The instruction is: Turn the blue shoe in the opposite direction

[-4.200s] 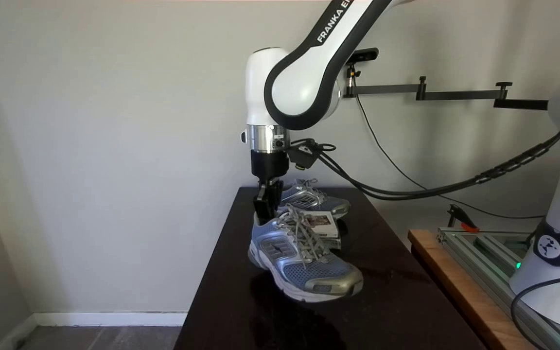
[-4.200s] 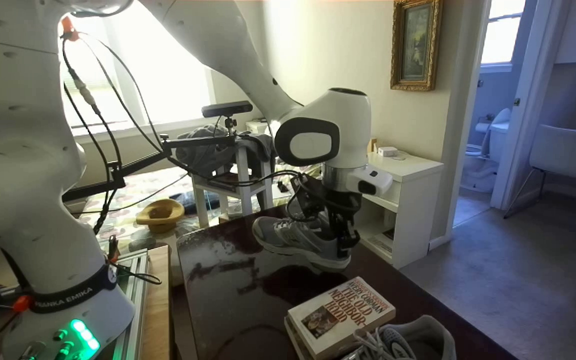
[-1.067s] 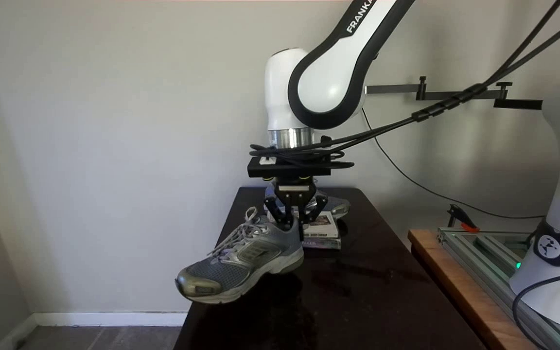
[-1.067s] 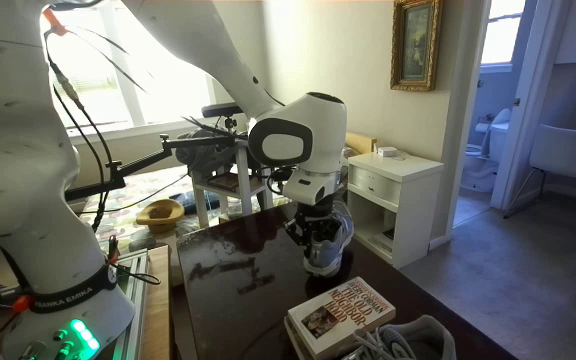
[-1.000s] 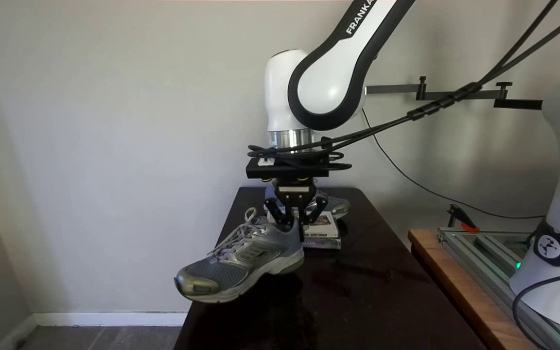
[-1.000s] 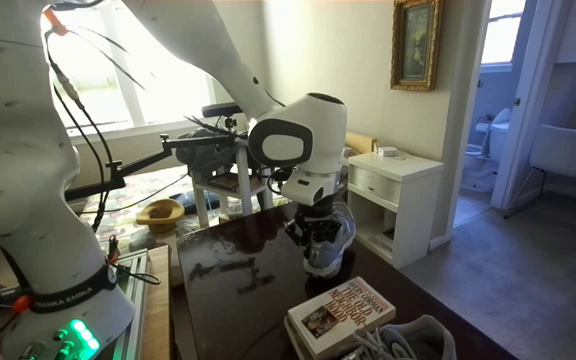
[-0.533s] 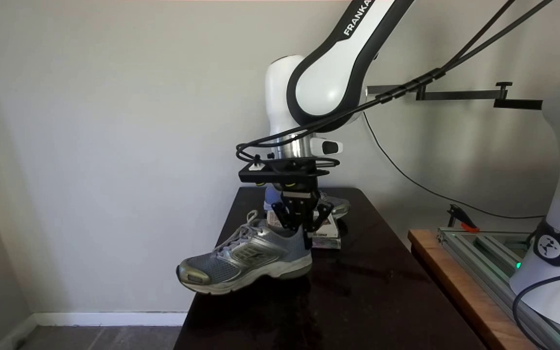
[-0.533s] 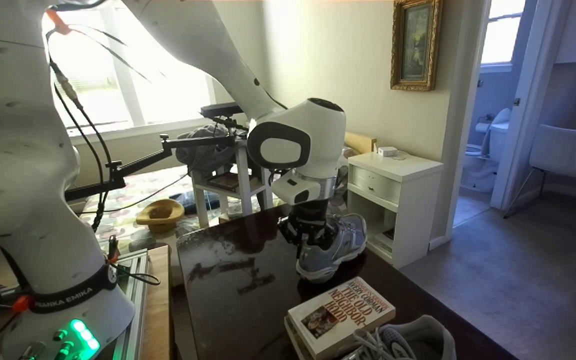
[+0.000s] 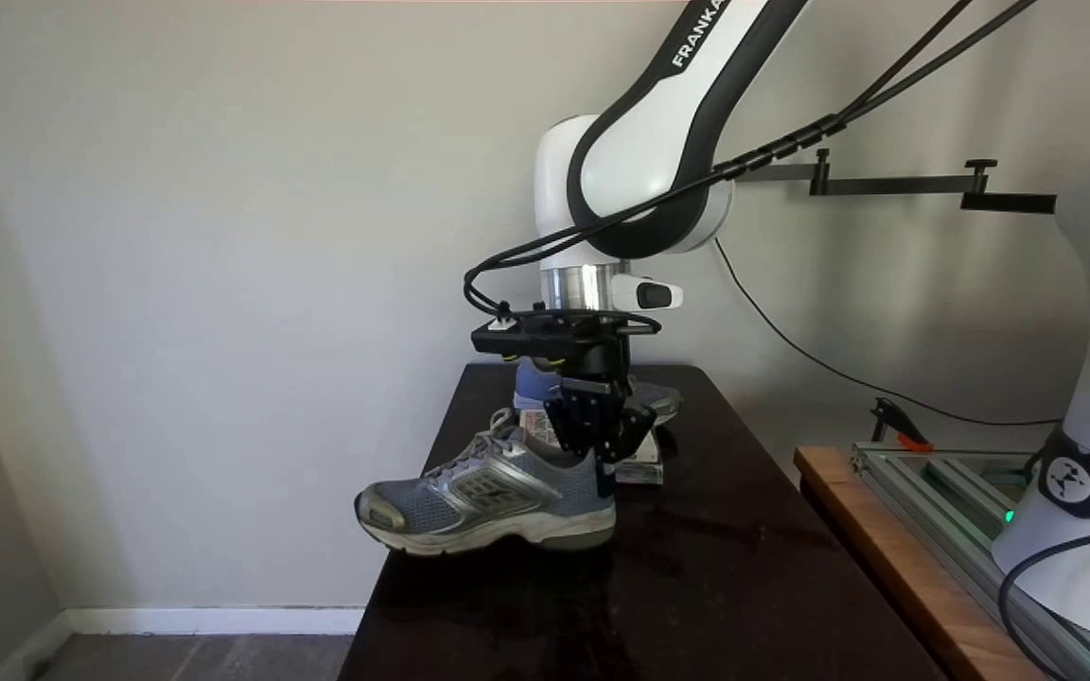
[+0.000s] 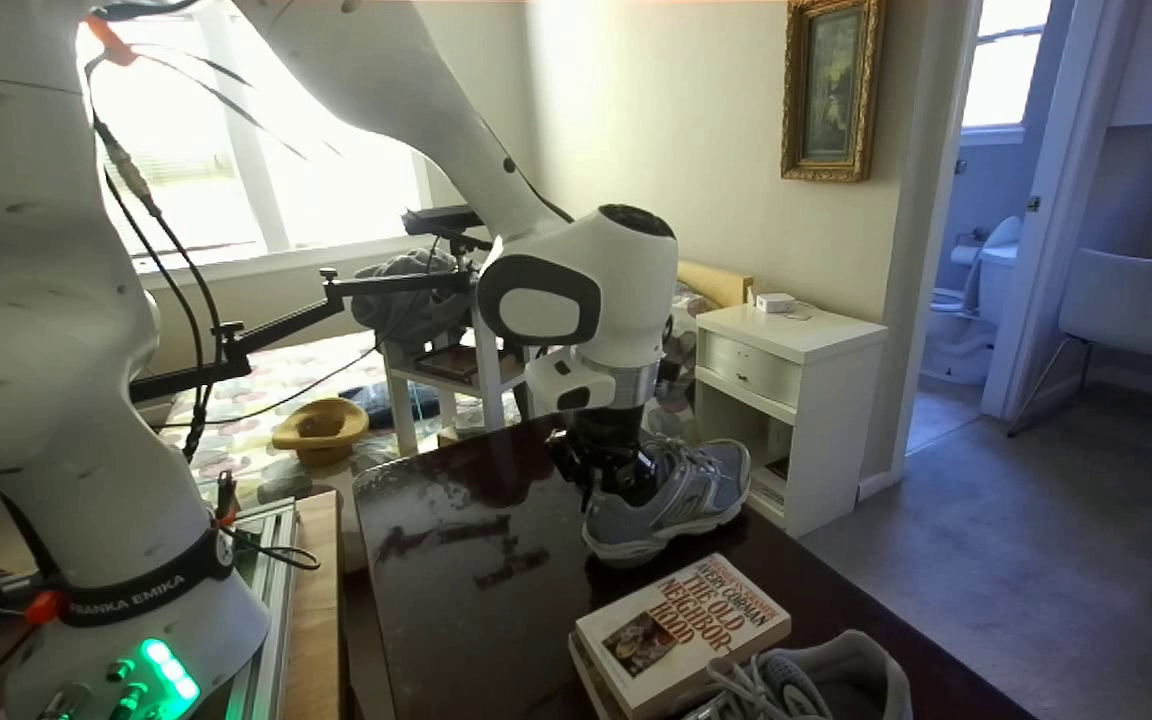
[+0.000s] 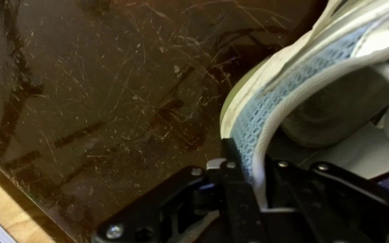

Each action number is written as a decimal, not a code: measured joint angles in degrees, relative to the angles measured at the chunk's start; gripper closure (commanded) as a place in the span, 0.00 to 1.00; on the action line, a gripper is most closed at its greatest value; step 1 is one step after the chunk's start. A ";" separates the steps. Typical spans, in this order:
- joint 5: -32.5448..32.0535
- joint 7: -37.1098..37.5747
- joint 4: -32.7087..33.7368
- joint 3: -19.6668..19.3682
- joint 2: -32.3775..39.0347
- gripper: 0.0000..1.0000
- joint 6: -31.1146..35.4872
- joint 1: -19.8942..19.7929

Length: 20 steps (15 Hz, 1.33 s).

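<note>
End effector [image 11: 250, 167] pinches blue shoe [image 9: 493, 497] by heel collar [image 11: 271, 124], toe [image 9: 380, 511] left in an exterior view; should lower it level, fully over surface [image 9: 753, 586], before letting go.

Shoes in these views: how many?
2: the blue shoe, held at its heel by the gripper, and the other shoe, beside the book stack. No others visible; some could be hidden.

The Panda arm [image 9: 644, 161] was smooth, white and black, with a shiny silver ring [image 9: 578, 288]. It had long black cables [image 9: 780, 148]. Its black gripper [image 11: 252, 160] had round silver screws [image 11: 115, 231]. A black band [image 10: 151, 586] said FRANKA EMIKA, and green lights [image 10: 171, 668] glowed below.
</note>
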 measured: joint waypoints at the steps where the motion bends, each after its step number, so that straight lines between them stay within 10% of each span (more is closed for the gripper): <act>1: 0.67 0.88 -0.57 0.00 -0.20 0.97 1.13 -0.02; 15: 1.10 5.78 -5.90 0.27 -3.17 0.97 3.72 -0.03; 16: 1.06 5.78 -6.15 0.28 -3.35 0.64 3.45 -0.03; 20: 1.00 5.76 -6.21 0.33 -4.09 0.43 1.46 -0.04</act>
